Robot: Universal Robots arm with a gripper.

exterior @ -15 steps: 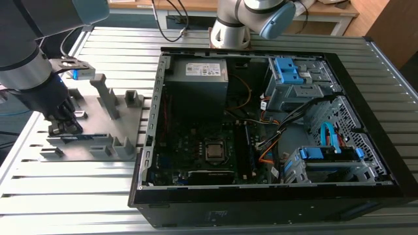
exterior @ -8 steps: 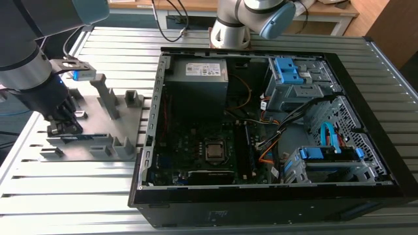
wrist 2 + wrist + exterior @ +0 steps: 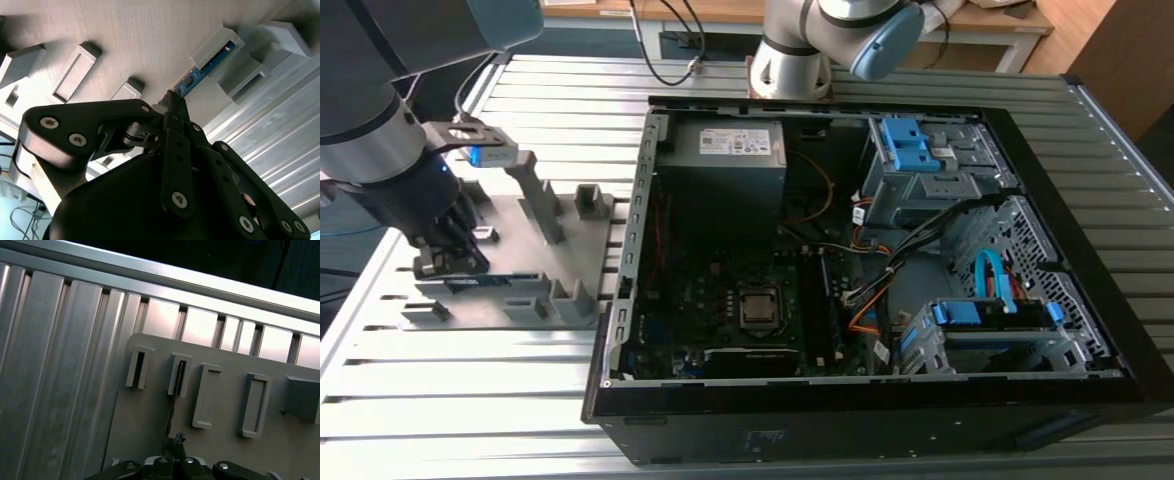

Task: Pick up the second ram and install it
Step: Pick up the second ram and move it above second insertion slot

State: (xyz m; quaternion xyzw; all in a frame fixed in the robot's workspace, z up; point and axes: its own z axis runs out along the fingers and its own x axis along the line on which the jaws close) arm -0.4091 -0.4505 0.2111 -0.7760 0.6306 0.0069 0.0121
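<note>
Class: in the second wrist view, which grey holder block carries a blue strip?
The pale block ahead of the gripper: the second ram sticks out of it; the other blocks show none.

Open computer case (image 3: 854, 420) sits on slatted table (image 3: 454, 400), just beside grey fixture plate (image 3: 587, 262)
</note>
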